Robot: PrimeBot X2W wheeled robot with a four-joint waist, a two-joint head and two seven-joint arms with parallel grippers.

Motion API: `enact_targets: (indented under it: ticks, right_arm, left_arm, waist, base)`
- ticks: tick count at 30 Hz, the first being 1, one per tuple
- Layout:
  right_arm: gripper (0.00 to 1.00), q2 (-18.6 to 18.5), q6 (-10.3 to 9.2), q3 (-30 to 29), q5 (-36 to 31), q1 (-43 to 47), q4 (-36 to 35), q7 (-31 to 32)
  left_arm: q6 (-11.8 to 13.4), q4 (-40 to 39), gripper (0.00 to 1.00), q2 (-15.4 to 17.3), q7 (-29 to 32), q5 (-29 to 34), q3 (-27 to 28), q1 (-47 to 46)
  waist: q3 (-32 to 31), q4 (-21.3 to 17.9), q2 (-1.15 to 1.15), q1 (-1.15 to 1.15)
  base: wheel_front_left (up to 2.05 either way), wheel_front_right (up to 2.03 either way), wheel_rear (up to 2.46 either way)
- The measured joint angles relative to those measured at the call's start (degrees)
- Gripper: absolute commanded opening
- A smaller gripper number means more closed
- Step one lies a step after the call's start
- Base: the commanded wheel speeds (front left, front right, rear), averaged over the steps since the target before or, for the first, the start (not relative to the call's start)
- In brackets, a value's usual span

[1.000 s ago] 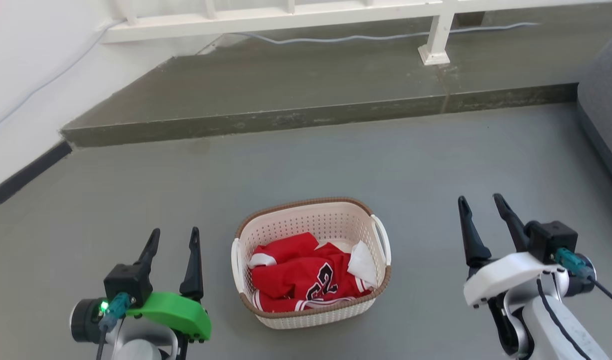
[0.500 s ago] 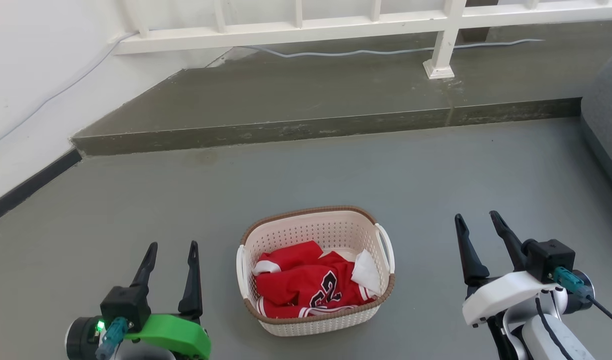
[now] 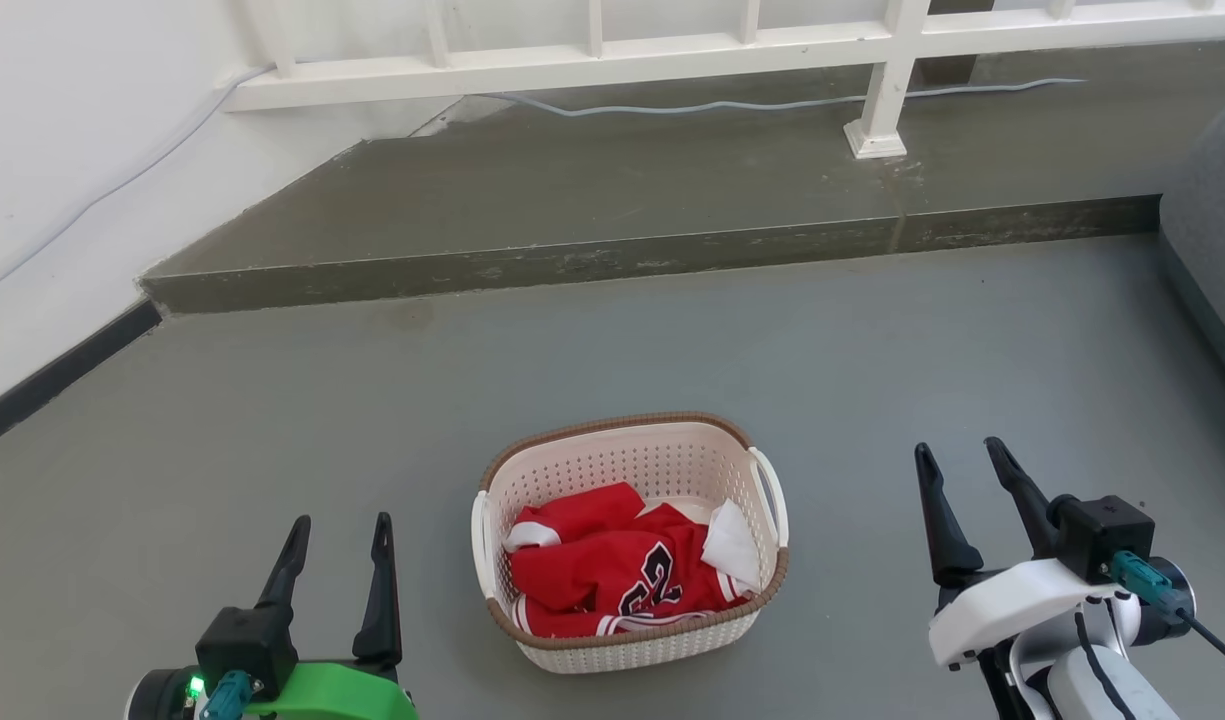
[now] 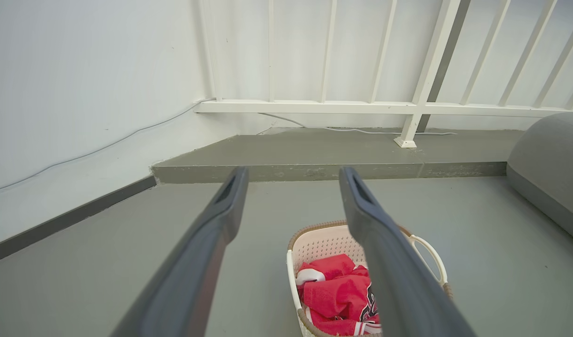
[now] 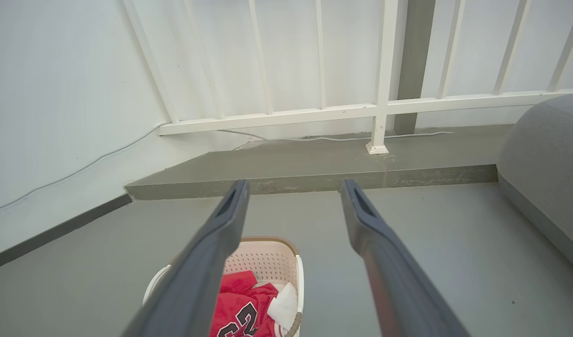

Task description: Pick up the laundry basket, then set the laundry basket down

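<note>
Both spread, left end effector (image 3: pixel 341 520) and right end effector (image 3: pixel 956 446) flank laundry basket (image 3: pixel 622 655), apart.

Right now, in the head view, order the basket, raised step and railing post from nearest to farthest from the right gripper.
1. Basket, left of the right gripper.
2. Raised step, ahead of it.
3. Railing post, standing on that step.
</note>
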Motion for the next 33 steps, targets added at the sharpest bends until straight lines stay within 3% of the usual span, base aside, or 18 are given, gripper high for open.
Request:
enact_targets:
  ticks: [20,21,33]
  right_arm:
    - [1.0,-0.1,-0.09,-0.4,0.0,1.3,-1.0,0.0]
    - [0.0,-0.1,-0.09,-0.4,0.0,1.5,-1.0,0.0]
    - [0.0,1.1,0.53,-0.6,3.2,3.4,0.9,0.4]
  left_arm:
    - [0.2,-1.8,1.0,-0.5,0.0,1.3,1.0,2.2]
    - [0.2,-1.9,0.0,-0.5,0.0,1.3,1.0,2.2]
    - [-0.5,-0.3,0.0,-1.0,0.1,-1.8,0.4,3.3]
  waist:
    - [0.0,0.1,0.0,0.0]
    - [0.0,0.1,0.0,0.0]
    - [0.1,0.2,0.0,0.0]
  base:
    - [0.0,0.0,0.0]
    - [0.0,0.0,0.0]
    - [0.0,0.0,0.0]
